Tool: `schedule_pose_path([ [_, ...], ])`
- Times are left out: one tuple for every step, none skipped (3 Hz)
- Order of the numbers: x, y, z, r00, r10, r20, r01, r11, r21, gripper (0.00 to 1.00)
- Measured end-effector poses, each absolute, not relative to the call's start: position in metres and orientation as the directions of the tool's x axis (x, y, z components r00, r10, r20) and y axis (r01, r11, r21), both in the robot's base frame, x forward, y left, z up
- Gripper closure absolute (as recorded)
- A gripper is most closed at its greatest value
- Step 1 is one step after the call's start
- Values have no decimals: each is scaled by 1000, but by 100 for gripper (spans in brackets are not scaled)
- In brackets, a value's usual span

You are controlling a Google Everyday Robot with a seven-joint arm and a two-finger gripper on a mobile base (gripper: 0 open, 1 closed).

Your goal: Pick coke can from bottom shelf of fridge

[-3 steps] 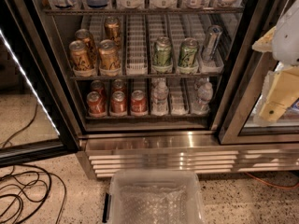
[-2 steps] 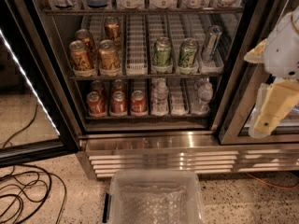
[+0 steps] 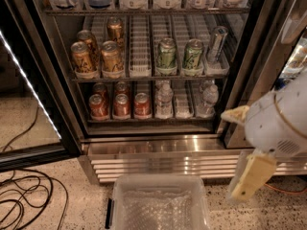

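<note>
The fridge [image 3: 158, 150] stands open in front of me, with black door frames and a louvred steel base. On the bottom shelf [image 3: 148, 120], three red coke cans stand in the front row at the left: one [image 3: 98, 107], one [image 3: 121, 105] and one [image 3: 142, 104]. More red cans stand behind them. My gripper [image 3: 232, 155] is at the right, in front of the right door frame, lower than the shelf and well to the right of the cans. Its two cream fingers [image 3: 251, 175] are spread apart and hold nothing.
Clear water bottles [image 3: 164, 99] stand on the bottom shelf right of the coke cans. Gold-brown cans [image 3: 111, 57] and green cans [image 3: 167, 54] are on the rack above. A clear plastic bin [image 3: 160, 202] sits on the floor before the fridge. Black cables [image 3: 24, 195] lie at the lower left.
My arm and gripper have moved down and a little left along the right side, from beside the middle rack to in front of the fridge base. The cans have not moved.
</note>
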State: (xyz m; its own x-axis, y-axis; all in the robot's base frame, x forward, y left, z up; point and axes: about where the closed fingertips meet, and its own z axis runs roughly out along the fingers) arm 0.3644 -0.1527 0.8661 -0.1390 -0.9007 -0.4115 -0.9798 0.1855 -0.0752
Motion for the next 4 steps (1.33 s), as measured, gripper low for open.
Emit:
schedule_pose_path([
  [339, -128, 807, -198, -810, -552, -973, 231, 10, 0],
  [323, -98, 748, -263, -726, -635, -957, 281, 75, 0],
  [324, -67, 704, -288, -658, -695, -945, 314, 94, 0],
  [343, -34, 685, -250, -589, -768, -939, 341, 44, 0],
])
